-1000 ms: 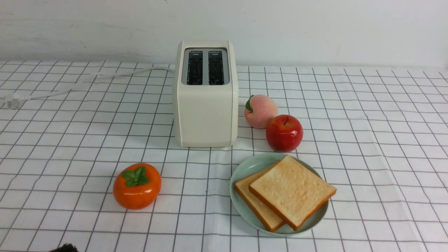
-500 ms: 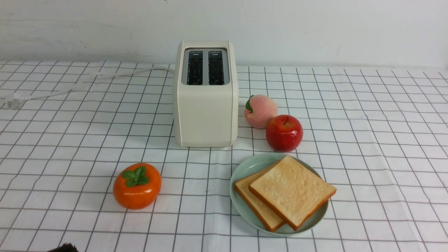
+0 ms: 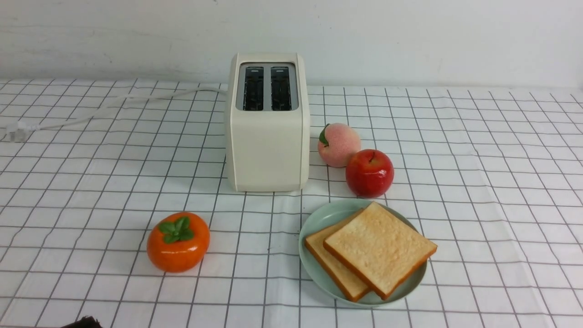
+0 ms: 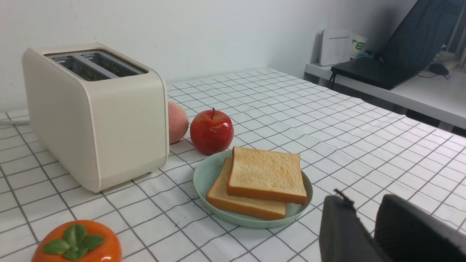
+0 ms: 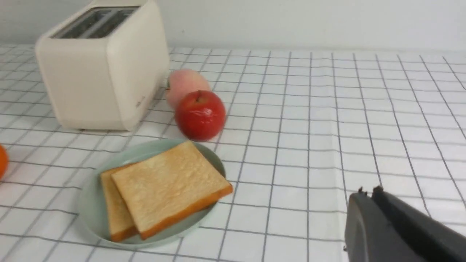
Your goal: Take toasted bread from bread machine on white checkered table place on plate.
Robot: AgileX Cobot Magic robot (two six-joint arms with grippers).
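White checkered cloth covers the table (image 3: 478, 255), where both toast slices (image 3: 380, 248) lie overlapped on the plate (image 3: 314, 223), seemingly because it's too small for them side by side. Left fingers (image 4: 358, 198) stand slightly apart, right fingers (image 5: 369, 193) together, both empty.

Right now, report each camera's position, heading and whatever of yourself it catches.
Front: between both arms, facing forward at the toaster; dark tip showing.
Left wrist: faces forward and rightward past the plate; left hand, open.
Right wrist: faces forward over the table; right hand, shut.
Both wrists share: toast, apple.
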